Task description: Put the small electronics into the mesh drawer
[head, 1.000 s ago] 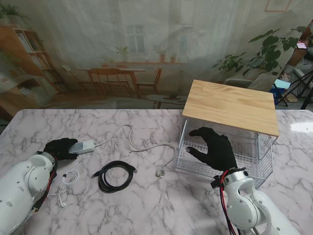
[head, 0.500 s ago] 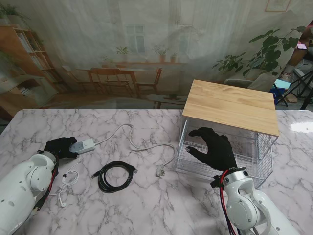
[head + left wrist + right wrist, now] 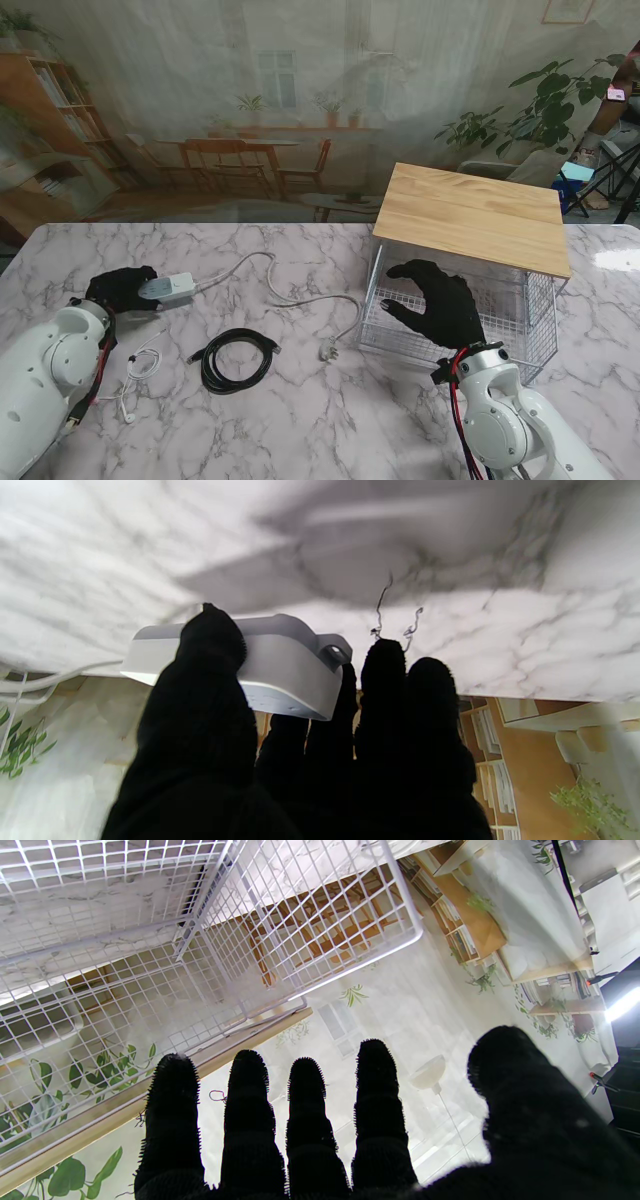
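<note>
now that the left robot hand (image 3: 122,289) has lifted the adapter (image 3: 167,289) off the desk (image 3: 320,400) in its grip, it can go to the drawer (image 3: 455,315), where the right robot hand (image 3: 440,303) waits, fingers spread, holding nothing.

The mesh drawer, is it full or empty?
Empty, as far as shown: through the mesh drawer only bare wire and marble appear, though the right hand covers part.
</note>
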`<action>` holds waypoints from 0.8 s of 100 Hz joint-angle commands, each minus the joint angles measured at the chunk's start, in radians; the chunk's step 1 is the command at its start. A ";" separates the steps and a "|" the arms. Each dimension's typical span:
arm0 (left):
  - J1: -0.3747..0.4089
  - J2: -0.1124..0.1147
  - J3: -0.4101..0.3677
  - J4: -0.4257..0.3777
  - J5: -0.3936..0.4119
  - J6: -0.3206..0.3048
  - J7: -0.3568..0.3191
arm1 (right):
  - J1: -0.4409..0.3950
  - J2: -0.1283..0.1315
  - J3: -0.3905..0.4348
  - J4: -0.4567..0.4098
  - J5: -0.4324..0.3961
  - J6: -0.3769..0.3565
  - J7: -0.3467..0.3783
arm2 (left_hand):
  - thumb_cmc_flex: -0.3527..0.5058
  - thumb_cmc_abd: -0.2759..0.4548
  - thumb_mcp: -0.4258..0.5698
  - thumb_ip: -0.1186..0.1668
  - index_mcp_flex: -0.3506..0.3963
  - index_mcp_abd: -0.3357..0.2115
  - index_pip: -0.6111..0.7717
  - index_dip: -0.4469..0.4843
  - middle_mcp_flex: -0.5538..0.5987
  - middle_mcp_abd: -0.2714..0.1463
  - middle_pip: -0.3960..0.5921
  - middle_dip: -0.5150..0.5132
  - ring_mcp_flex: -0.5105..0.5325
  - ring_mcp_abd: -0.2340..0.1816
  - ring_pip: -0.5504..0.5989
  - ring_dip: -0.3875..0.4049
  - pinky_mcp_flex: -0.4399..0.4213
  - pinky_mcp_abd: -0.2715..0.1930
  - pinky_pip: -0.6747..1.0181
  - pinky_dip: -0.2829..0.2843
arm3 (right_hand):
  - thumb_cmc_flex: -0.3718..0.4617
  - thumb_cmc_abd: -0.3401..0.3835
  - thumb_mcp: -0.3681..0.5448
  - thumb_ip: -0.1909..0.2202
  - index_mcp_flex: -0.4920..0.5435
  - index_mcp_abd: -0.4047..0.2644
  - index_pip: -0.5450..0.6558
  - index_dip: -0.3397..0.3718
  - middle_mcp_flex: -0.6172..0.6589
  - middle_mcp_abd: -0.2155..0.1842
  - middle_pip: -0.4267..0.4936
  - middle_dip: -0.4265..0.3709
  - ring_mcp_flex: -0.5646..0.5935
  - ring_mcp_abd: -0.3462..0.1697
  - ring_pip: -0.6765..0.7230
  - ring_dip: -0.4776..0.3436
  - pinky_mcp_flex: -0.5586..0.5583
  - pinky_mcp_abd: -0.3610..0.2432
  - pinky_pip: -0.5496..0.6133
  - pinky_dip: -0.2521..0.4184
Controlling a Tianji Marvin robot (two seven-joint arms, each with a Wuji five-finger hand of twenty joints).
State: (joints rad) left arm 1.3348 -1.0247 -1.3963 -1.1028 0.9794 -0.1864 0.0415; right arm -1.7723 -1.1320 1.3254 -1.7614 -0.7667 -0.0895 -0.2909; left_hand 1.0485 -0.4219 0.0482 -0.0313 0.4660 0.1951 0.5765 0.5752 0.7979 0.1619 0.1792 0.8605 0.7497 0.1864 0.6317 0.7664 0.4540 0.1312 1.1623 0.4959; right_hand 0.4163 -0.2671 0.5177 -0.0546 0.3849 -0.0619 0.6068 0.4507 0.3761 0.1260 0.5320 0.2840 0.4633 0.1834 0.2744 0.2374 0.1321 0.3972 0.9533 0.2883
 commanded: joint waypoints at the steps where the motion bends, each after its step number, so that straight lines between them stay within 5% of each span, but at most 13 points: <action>1: -0.014 -0.001 -0.015 -0.049 -0.013 -0.016 -0.025 | -0.007 -0.002 0.000 -0.008 0.000 -0.005 0.001 | 0.230 0.130 0.163 0.058 0.089 -0.182 0.241 0.096 0.129 -0.078 0.101 0.037 0.022 0.048 0.037 0.017 0.006 -0.022 0.025 0.019 | 0.008 0.036 -0.016 0.027 0.018 0.005 -0.016 -0.006 0.000 -0.003 0.011 0.010 0.003 -0.008 -0.075 0.003 -0.020 -0.028 -0.011 0.012; 51: -0.069 0.012 -0.103 -0.326 -0.050 -0.192 -0.261 | 0.047 0.016 0.013 -0.108 -0.007 -0.086 0.110 | 0.229 0.120 0.173 0.058 0.101 -0.184 0.249 0.098 0.141 -0.080 0.095 0.036 0.036 0.050 0.038 0.020 0.021 -0.024 0.030 0.016 | 0.008 0.034 -0.025 0.027 0.008 0.010 -0.025 -0.008 -0.001 -0.006 0.004 0.007 -0.003 -0.008 -0.083 0.003 -0.021 -0.026 -0.013 0.019; 80: -0.131 0.016 -0.012 -0.454 -0.164 -0.222 -0.403 | 0.171 0.038 -0.046 -0.176 0.010 -0.062 0.289 | 0.225 0.117 0.177 0.059 0.113 -0.191 0.256 0.102 0.150 -0.081 0.095 0.039 0.048 0.048 0.040 0.022 0.037 -0.028 0.033 0.013 | -0.066 0.020 -0.070 0.017 -0.106 0.172 -0.193 -0.084 -0.072 0.026 -0.036 -0.012 -0.050 0.004 -0.130 -0.013 -0.055 -0.037 -0.055 0.020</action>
State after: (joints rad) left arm 1.2322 -0.9958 -1.4340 -1.5189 0.8178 -0.4029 -0.3467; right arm -1.6404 -1.0931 1.2933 -1.9161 -0.7521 -0.1544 -0.0009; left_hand 1.0493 -0.4318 0.0472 -0.0464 0.4668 0.1949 0.5952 0.5827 0.8221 0.1707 0.1792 0.8627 0.7697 0.1880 0.6396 0.7767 0.4765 0.1322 1.1647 0.4959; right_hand 0.4099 -0.2672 0.4697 -0.0545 0.3305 0.0666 0.4671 0.3993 0.3413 0.1389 0.5294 0.2822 0.4382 0.1851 0.2210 0.2368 0.1004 0.3964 0.9224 0.2926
